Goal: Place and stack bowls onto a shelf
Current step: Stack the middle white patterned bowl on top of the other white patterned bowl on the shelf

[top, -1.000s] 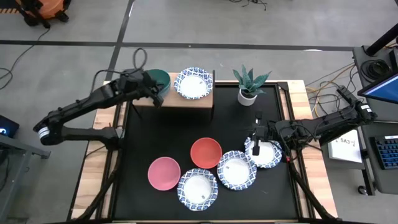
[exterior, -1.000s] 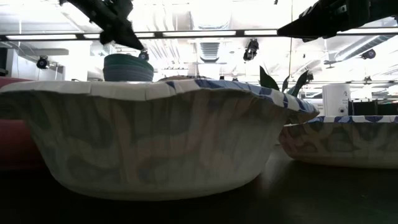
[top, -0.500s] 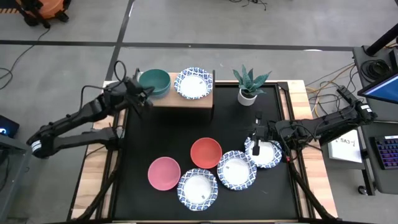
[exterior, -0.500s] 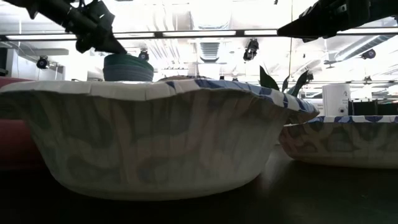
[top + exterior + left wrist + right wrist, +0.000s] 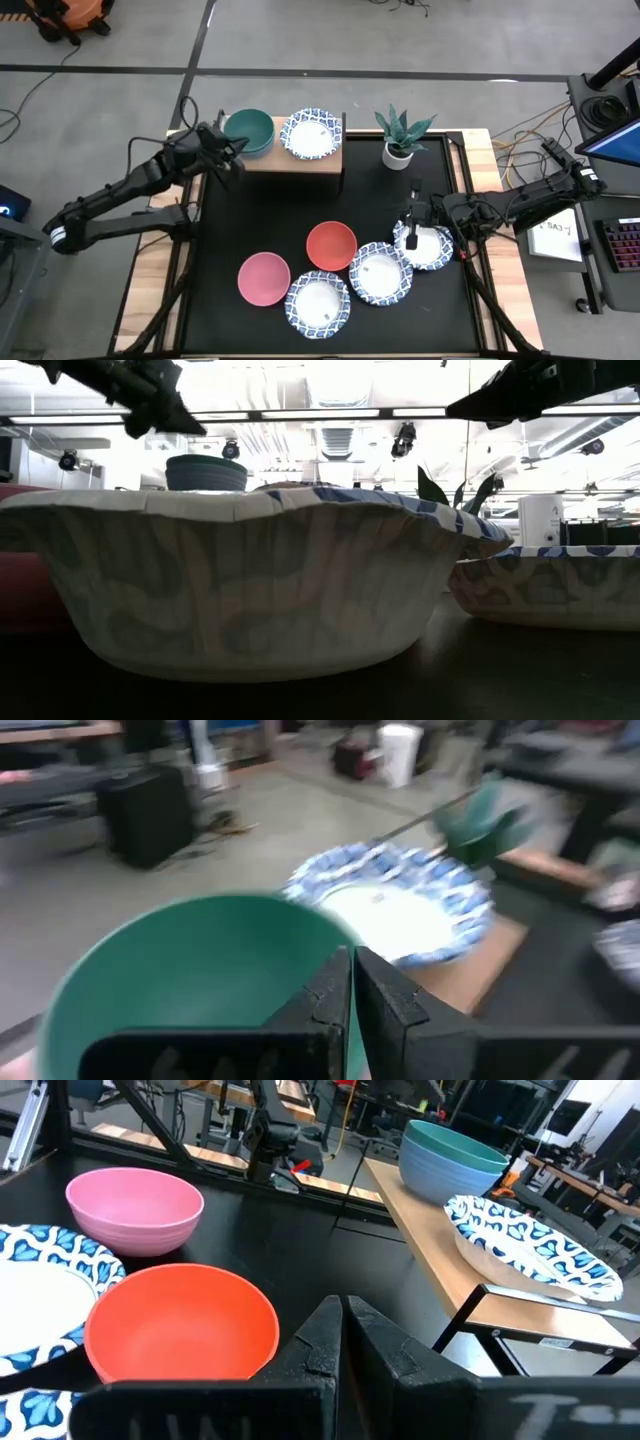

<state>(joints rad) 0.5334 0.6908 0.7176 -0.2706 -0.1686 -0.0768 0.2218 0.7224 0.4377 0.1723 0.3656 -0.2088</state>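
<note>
Grey concrete floor surrounds a black-topped table (image 5: 240, 230) with pale wooden edges. At its far side stands the shelf (image 5: 300, 158), a low rectangular stand with a light wooden top on black metal legs. On it sit a smooth green bowl (image 5: 248, 130) nested in a blue bowl (image 5: 425, 1170), and just beside them a shallow, crinkled white bowl with a blue-patterned rim (image 5: 311, 134). Near the shelf is a spiky plant in a white pot (image 5: 399, 152). Toward the near edge lie a red bowl (image 5: 331, 246), a pink bowl (image 5: 264, 278) and three more patterned bowls (image 5: 380, 273). Left gripper (image 5: 232, 160), fingers pressed together, hangs just beside the green bowl. Right gripper (image 5: 415, 218), also closed and empty, rests above the rightmost patterned bowl.
</note>
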